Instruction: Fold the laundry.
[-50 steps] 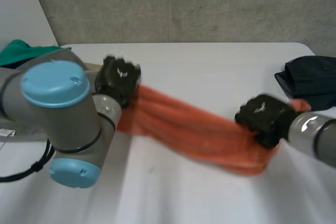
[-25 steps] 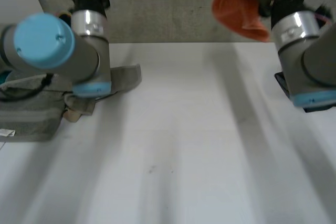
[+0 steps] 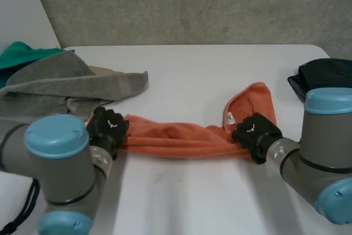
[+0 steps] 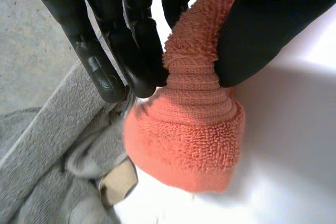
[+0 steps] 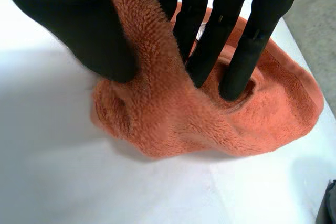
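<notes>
Left hand [image 3: 108,127]: fingers [image 4: 107,51] and thumb closed on one end of the orange towel [image 3: 176,138], with the pile bunched into a narrow neck between them and the end flaring out past the fingertips. Firm pinch.

Right hand [image 3: 254,134]: thumb on one side and fingers [image 5: 231,40] on the other, clamped over a raised ridge of the same towel at its far end. Beyond this hand a loose flap curls up and back, with a small white tag [image 3: 229,118] showing on it.

Between the hands the towel lies on the counter [image 3: 192,70] as a roped, twisted band, not spread flat.

Handling, as I judge it: thick terry, soft and limp, light, not slippery and with nothing to break. It holds no shape of its own, so it will sag and twist wherever it is unsupported. Better holds would be the true corners along one short edge (the present grips are on gathered bunches, which keep it roped).

Count:
- One orange towel in hand.
- One grey towel [image 3: 60,81] heaped near the left arm, just beside the orange end.
- One green cloth [image 3: 22,54] behind the grey towel.
- One dark garment [image 3: 324,75] at the counter's far right edge, well apart from the rest.
- Two hands, both occupied.
</notes>
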Robot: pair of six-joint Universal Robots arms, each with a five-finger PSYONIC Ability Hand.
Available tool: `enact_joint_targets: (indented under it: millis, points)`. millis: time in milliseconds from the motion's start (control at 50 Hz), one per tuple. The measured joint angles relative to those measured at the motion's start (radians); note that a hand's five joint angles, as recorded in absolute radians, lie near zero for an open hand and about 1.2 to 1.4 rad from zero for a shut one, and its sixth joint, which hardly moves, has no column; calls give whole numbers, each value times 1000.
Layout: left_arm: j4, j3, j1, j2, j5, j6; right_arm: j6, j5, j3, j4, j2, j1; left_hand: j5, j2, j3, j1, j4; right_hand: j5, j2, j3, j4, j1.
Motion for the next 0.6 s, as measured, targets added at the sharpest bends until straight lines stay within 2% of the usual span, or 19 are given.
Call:
enact_joint_targets:
  millis: [20, 40, 60, 80, 120, 160, 300, 380, 480, 600]
  points:
    - [-5, -7, -1, 11, 0, -1, -1, -1, 3, 5, -6, 0, -97, -119, -111, -114, -112, -75, -73, -71, -54, -67]
    - [-13, -20, -2, 36, -1, -1, -2, -2, 10, 14, -22, -1, -179, -188, -194, -210, -198, -237, -216, -210, -209, -195]
    - [-21, -31, -4, 63, -1, -2, -2, -3, 16, 20, -40, -3, -421, -429, -432, -478, -440, -437, -421, -416, -413, -395]
    - [-27, -37, -6, 81, 0, -3, -1, -4, 20, 24, -55, -4, -475, -482, -484, -534, -492, -551, -535, -527, -507, -507]
    - [-39, -43, -9, 116, 1, -3, 5, -7, 28, 27, -89, -7, -750, -749, -751, -788, -764, -685, -669, -661, -659, -644]
    - [-53, -38, -9, 144, 5, -3, 14, -14, 33, 26, -125, -10, -851, -847, -854, -848, -861, -725, -706, -714, -713, -672]
    - [-97, 57, 8, 163, 44, -5, 77, -61, 38, 21, -202, -37, -860, -855, -862, -848, -868, -725, -706, -714, -715, -672]
    - [-118, 147, 55, 129, 114, -30, 123, -101, 38, 22, -223, -64, -830, -832, -851, -834, -850, -725, -706, -714, -715, -672]
    - [-171, 271, 128, 21, 214, -103, 157, -148, 40, 26, -228, -94, -736, -743, -757, -726, -753, -725, -706, -714, -715, -672]
    - [-291, 399, 176, -138, 260, -162, 161, -170, 53, 26, -224, -124, -694, -705, -714, -705, -712, -725, -706, -714, -715, -672]
